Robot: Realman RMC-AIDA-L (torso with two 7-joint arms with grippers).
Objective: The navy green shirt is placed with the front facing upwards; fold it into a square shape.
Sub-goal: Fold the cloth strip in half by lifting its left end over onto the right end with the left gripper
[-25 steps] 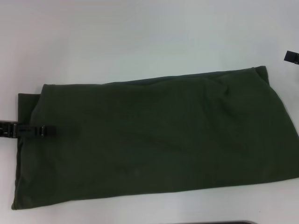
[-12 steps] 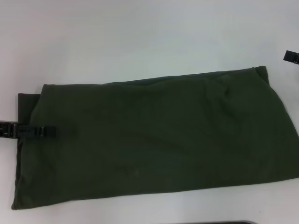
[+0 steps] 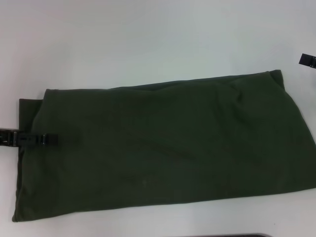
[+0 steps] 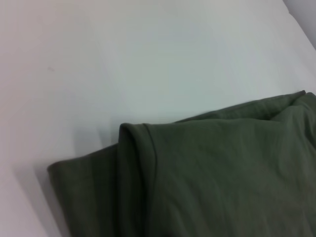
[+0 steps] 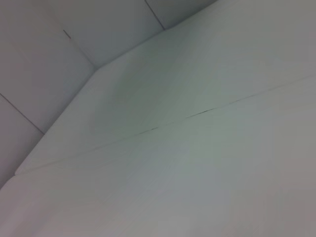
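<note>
Shirt point(image 3: 163, 148) folded to a long band, plain side up, flat on the white table point(image 3: 148, 39); long axis runs left–right, its right end skewed slightly away. Soft, light, limp cloth: probably best taken at an end's corners or doubled edge. Left gripper point(image 3: 49, 139) reaches over the shirt's left edge; right gripper point(image 3: 307, 60) hangs well clear of its right end; whether either's fingers are parted cannot be told.

It looked like a bare lab or test room. A plain white bench point(image 3: 148, 44) filled the head view with no household goods around. In the right wrist view, pale wall panels point(image 5: 59, 54) with thin dark seams met a white surface.
</note>
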